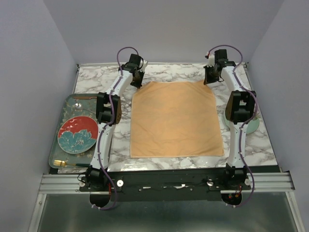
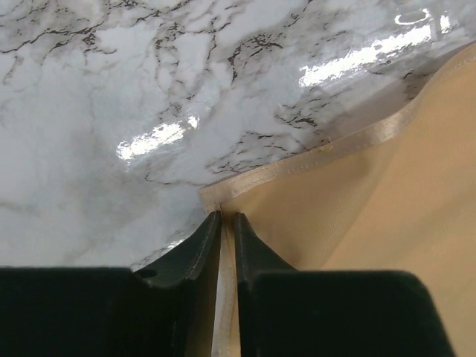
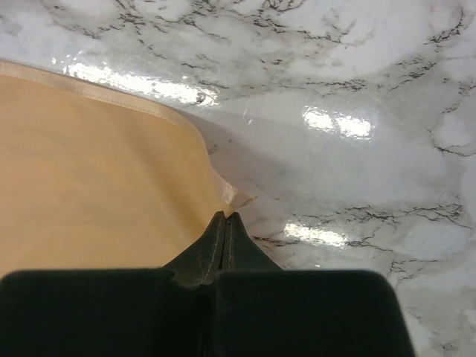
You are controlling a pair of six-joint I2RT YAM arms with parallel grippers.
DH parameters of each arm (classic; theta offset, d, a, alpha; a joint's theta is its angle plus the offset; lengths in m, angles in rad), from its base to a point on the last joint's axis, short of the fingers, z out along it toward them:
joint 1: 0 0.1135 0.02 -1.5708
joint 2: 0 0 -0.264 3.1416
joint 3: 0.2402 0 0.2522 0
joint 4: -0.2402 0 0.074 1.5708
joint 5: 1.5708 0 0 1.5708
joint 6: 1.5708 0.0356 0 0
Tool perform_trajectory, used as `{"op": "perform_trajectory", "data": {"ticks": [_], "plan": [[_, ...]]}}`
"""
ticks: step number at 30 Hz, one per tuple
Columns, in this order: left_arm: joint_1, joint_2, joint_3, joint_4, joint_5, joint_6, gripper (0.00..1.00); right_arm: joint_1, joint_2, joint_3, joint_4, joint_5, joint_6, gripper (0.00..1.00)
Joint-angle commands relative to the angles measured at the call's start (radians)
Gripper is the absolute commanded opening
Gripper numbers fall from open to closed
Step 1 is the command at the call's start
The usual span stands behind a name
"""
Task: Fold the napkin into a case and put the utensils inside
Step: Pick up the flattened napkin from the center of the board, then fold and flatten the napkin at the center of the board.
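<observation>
The peach-orange napkin [image 1: 176, 118] lies spread flat as a single sheet on the marble table. My left gripper [image 1: 137, 79] is at its far left corner; in the left wrist view the gripper [image 2: 227, 219] is closing on the napkin's hem [image 2: 357, 223]. My right gripper [image 1: 210, 78] is at the far right corner; in the right wrist view it [image 3: 229, 216] is shut on the corner of the napkin [image 3: 97, 186]. A gold fork [image 1: 65, 164] lies at the near end of the tray on the left. No folded case shows.
A grey patterned tray [image 1: 72, 104] at the left edge holds a red plate with a blue flower [image 1: 77, 134]. A pale green plate [image 1: 253, 126] lies partly under the right arm. Walls close off the table at the back and sides.
</observation>
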Motion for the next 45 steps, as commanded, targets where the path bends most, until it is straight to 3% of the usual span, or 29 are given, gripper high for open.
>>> {"op": "perform_trajectory", "data": {"ticks": [1,2,4,7,12,20,26,45], "plan": [[-0.002,-0.051,-0.086,0.061,-0.004,0.005,0.16,0.0,-0.066,-0.032,-0.008,-0.066,-0.023,0.01],[-0.002,-0.073,-0.097,0.076,-0.004,0.028,0.06,0.0,-0.078,-0.037,-0.008,-0.071,-0.025,0.01],[0.0,-0.093,-0.101,0.113,0.0,0.026,0.0,0.001,-0.09,-0.041,-0.009,-0.079,-0.037,0.01],[-0.002,-0.158,-0.149,0.174,0.016,0.025,0.0,0.001,-0.133,-0.067,-0.009,-0.076,-0.057,0.01],[-0.002,-0.338,-0.356,0.321,0.045,0.06,0.0,-0.002,-0.211,-0.147,0.005,-0.079,-0.081,0.01],[-0.002,-0.513,-0.581,0.377,0.091,0.081,0.0,-0.002,-0.306,-0.251,0.003,-0.105,-0.098,0.01],[-0.008,-0.658,-0.773,0.383,0.206,0.095,0.0,0.0,-0.42,-0.377,-0.018,-0.14,-0.161,0.01],[-0.057,-1.157,-1.435,0.297,0.287,0.203,0.0,-0.017,-0.892,-1.113,-0.038,-0.045,-0.439,0.0]]}}
